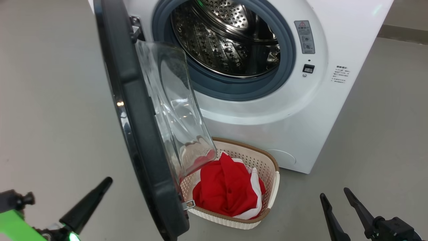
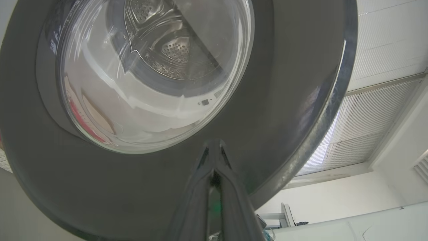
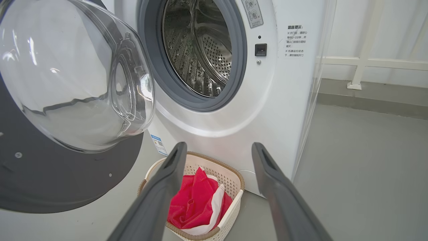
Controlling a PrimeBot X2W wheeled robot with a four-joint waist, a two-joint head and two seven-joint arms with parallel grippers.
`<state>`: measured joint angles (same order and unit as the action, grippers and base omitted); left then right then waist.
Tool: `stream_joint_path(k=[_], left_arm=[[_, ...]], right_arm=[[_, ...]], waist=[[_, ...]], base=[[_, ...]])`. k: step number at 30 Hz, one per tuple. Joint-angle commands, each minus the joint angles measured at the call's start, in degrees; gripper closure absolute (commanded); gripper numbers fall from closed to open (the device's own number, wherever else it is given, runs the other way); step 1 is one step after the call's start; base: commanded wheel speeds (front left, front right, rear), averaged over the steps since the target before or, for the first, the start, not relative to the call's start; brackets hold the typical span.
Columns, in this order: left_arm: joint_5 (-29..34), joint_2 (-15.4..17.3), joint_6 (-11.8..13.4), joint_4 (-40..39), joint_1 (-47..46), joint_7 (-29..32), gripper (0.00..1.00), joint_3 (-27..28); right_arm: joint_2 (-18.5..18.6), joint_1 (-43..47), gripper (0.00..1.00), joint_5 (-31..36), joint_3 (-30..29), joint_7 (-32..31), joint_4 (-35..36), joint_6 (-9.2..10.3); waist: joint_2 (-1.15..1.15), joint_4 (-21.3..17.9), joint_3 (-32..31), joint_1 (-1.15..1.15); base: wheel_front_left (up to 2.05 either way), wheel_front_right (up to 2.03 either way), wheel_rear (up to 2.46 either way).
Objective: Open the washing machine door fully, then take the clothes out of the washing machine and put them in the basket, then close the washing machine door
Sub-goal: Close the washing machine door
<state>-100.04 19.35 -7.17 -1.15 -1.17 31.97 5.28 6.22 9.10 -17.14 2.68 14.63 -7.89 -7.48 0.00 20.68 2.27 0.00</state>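
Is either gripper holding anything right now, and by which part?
Nothing is held: left gripper shut empty by the washing machine door, right gripper open, empty.

The left gripper (image 1: 106,182), fingers pressed together, angled up from lower left; the right gripper (image 1: 334,193) stood spread wide at lower right.

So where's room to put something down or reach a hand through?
Bare grey floor lies right of the white washing machine and cream perforated basket, and left of the black-rimmed glass door. The steel drum stands open. Crowded: between door and red clothes.
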Motion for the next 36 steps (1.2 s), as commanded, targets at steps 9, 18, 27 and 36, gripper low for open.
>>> stream_joint_path(k=[9, 18, 27, 36], left_arm=[[3.4, -2.7, -0.3, -2.4, -3.7, 5.9, 1.00, 2.5], [7.0, -6.1, -0.3, -4.2, -5.9, 7.8, 1.00, 2.0], [11.1, -8.5, -0.3, -6.2, -8.2, 6.2, 1.00, -0.2], [14.9, -9.6, -0.3, -7.4, -11.4, 1.6, 1.00, -4.7]], right_arm=[[1.0, -2.3, 0.00, -0.2, 1.3, 0.4, 1.3, -0.01], [0.8, -3.2, 0.00, -0.2, 1.0, 0.4, 1.4, -0.01], [0.6, -4.1, 0.00, -0.1, 0.2, 0.4, 1.7, -0.01], [0.1, -5.1, 0.00, 0.0, -1.0, 0.4, 2.1, -0.01]], waist=[[0.00, -2.4, 0.7, 0.00], [0.00, -5.1, 1.9, 0.00], [0.00, -7.4, 3.2, 0.00], [0.00, -10.6, 4.4, 0.00]], base=[[0.00, 0.00, 0.00], [0.00, 0.00, 0.00], [0.00, 0.00, 0.00], [0.00, 0.00, 0.00]])
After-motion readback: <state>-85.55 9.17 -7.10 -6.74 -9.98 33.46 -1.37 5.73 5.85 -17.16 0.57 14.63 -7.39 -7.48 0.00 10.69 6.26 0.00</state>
